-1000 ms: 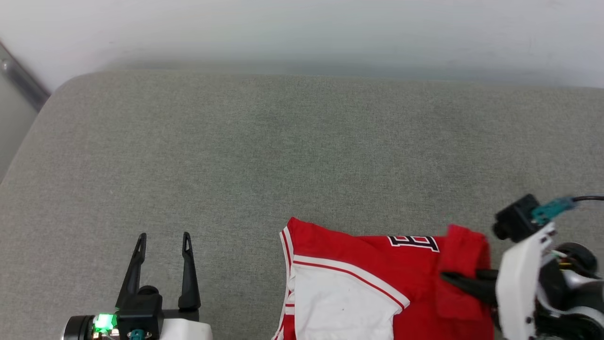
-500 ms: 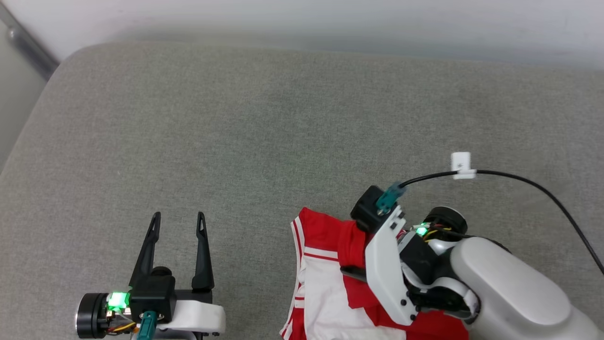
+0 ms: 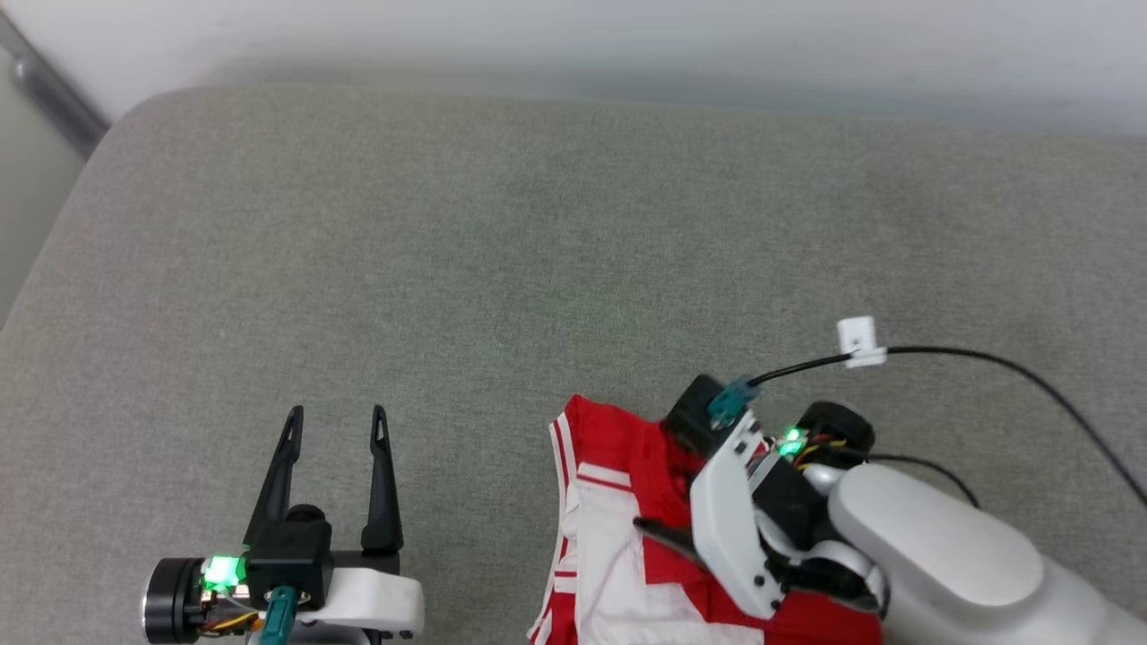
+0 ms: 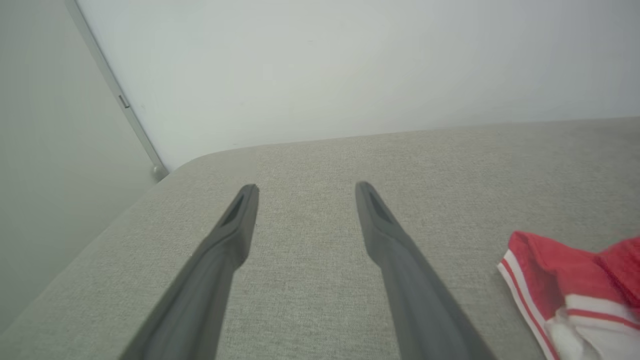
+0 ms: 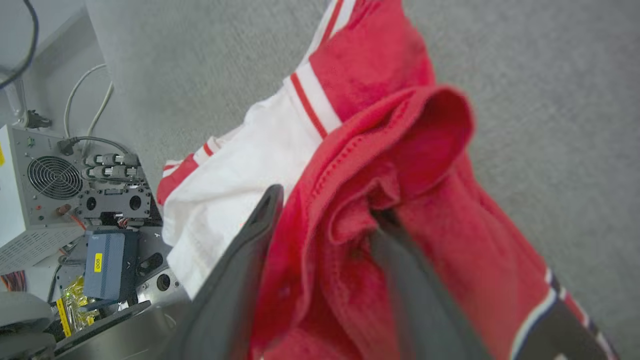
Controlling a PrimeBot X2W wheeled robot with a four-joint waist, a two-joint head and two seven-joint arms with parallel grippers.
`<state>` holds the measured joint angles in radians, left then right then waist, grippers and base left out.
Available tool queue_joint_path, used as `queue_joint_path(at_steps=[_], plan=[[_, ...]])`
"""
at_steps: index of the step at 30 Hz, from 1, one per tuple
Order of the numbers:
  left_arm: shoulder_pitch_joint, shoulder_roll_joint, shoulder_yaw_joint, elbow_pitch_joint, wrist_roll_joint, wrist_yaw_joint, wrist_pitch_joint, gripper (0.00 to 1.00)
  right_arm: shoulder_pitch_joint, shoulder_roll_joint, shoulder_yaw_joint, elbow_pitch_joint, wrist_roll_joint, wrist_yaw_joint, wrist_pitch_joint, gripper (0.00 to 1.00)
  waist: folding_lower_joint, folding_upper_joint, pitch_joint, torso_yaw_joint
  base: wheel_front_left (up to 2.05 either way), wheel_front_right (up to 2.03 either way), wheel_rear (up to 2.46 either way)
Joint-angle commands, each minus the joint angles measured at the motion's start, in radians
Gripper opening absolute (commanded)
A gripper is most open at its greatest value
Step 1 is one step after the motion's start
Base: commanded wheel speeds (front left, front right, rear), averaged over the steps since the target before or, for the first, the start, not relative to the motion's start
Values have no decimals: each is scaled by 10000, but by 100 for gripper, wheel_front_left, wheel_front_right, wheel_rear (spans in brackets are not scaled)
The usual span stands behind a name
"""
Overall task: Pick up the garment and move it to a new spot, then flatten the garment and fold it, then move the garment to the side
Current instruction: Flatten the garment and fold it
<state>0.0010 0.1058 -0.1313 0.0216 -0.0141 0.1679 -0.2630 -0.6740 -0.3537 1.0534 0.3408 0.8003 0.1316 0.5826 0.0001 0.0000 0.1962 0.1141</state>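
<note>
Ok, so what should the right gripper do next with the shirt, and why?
Probably draw the right gripper back, clear of the garment: its jaws stand parted around a red fold that already lies over the white sleeve, so the fold looks laid.

You have a grey fabric cushion (image 3: 538,251) with a rounded corner. One red-and-white shirt (image 3: 618,439) lies bunched on it at the near edge, right of centre.

Wide free passage over the flat grey woven cushion (image 3: 502,251) ahead and leftward. Blocked lower right by the bunched red-and-white jersey shirt (image 3: 609,443), bulky white robot forearm (image 3: 941,546), looping thin black cable (image 3: 941,350).
</note>
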Motion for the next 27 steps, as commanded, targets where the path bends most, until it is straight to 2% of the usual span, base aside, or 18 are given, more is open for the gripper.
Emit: queue_joint_path(at_steps=[1,4,7,12,13,17,22,27], plan=[[113,31,41,10,9,-3,-22,100,-184,-232,-73,-247,16,-15,-364,100,-1,0,-204,-114,0,0,0],[227,76,133,-20,32,31,-22,100,-207,-711,-545,-764,-188,-15,-1355,100,-1,0,-463,-308,0,0,0],[358,100,143,-31,56,10,-22,100,55,-1076,-1465,-930,-791,-15,-2698,100,-1,0,-678,-531,0,0,0],[556,95,186,-54,18,-15,-22,100,928,-970,-3720,-598,-2273,-13,-5126,100,-1,0,-964,-899,0,0,0],[597,82,224,-29,22,6,-22,100,1637,-649,-5155,-425,-3171,-13,-6312,100,-1,0,-1082,-1045,0,0,0],[673,98,250,-68,17,-34,-22,100,2683,-70,-6974,-240,-4314,-13,-7565,100,-1,0,-1184,-1221,0,0,0],[698,56,232,-90,-33,-97,-22,100,3961,853,-8887,-388,-5376,-13,-8320,100,-1,0,-1289,-1277,0,0,0],[798,2,219,-129,-109,-228,-22,100,5222,1784,-10127,-1210,-5957,-13,-8472,100,-1,0,-1432,-1262,0,0,0]])
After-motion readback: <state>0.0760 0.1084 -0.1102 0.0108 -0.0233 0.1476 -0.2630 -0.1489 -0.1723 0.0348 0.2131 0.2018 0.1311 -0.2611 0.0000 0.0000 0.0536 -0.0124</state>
